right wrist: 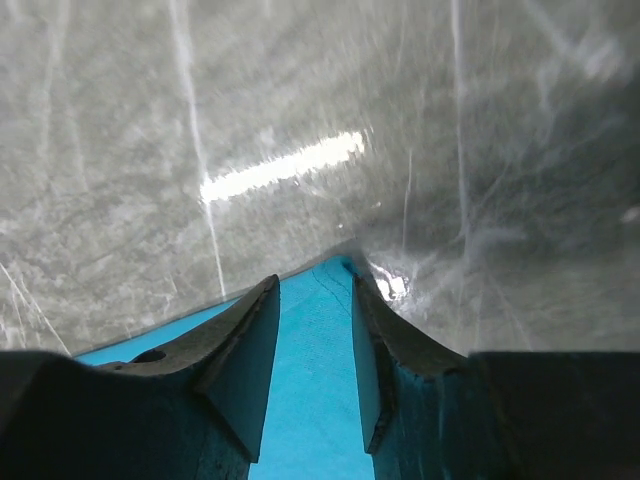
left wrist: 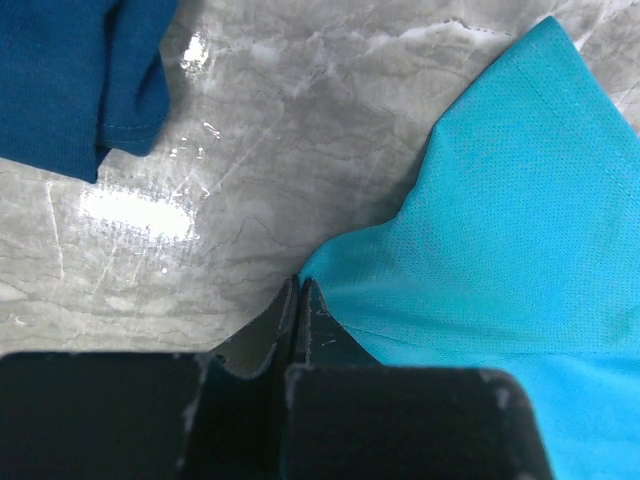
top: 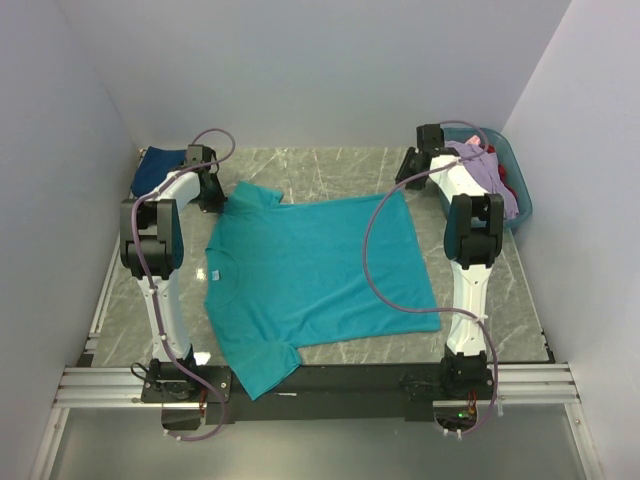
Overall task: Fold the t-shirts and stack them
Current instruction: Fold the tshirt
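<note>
A teal t-shirt point(top: 310, 275) lies spread flat across the marble table point(top: 330, 165), its near sleeve hanging over the front edge. At its far-left sleeve, my left gripper point(top: 213, 196) is shut; in the left wrist view the fingertips point(left wrist: 298, 287) pinch the very corner of the teal cloth point(left wrist: 500, 250). My right gripper point(top: 408, 180) is at the far-right hem corner. It is open point(right wrist: 312, 287), and the teal corner point(right wrist: 315, 340) lies loose between the fingers. A navy t-shirt point(top: 152, 167) point(left wrist: 70, 70) lies folded at the far left.
A teal-blue plastic basket point(top: 516, 172) stands at the far right against the wall, with lavender cloth point(top: 480, 160) and red cloth point(top: 503, 180) in it. White walls close in on three sides. A metal rail point(top: 320, 385) runs along the near edge.
</note>
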You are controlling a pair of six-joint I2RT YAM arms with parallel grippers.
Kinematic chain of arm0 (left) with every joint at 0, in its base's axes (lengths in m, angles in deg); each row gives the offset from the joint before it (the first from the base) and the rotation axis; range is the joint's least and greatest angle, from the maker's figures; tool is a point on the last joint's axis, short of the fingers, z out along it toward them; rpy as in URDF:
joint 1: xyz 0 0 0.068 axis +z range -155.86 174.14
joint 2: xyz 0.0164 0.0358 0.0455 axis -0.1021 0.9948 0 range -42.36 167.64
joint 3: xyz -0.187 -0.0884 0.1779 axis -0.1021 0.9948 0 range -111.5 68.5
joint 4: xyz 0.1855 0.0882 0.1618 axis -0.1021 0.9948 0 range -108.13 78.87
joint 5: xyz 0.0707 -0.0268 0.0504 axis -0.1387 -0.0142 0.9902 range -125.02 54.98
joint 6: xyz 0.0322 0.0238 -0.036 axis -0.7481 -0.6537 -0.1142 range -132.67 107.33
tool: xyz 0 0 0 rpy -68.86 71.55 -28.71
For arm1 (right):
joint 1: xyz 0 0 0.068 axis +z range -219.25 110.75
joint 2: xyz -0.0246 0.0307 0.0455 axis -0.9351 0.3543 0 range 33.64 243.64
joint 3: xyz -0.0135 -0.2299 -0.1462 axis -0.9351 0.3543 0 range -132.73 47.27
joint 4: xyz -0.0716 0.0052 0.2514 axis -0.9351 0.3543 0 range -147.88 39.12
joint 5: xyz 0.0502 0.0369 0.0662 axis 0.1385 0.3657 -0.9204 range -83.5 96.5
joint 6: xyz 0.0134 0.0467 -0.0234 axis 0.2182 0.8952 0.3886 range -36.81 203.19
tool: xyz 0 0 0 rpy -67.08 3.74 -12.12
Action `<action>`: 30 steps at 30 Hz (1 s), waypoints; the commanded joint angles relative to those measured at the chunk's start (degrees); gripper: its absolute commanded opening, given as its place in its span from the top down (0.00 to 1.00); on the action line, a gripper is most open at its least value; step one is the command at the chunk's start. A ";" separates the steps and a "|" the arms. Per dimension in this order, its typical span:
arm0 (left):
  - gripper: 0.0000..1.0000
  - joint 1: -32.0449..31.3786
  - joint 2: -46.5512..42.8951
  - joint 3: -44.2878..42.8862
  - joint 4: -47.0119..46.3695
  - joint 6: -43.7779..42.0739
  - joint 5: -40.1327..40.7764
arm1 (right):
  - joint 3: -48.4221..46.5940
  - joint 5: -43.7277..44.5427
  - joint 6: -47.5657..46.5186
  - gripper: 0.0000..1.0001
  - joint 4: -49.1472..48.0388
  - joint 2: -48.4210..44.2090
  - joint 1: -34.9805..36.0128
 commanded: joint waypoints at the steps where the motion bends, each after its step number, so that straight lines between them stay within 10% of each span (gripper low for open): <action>1: 0.99 0.29 2.25 0.09 2.36 -1.71 2.83 | -5.45 3.61 -7.31 0.57 4.08 0.41 0.33; 15: 0.99 0.29 2.95 0.00 2.28 -1.36 0.81 | -6.69 -3.41 -34.58 0.53 4.35 2.16 1.04; 30: 0.99 0.29 2.43 0.44 2.01 -1.36 0.63 | -7.22 -7.21 -35.91 0.54 4.26 6.82 1.56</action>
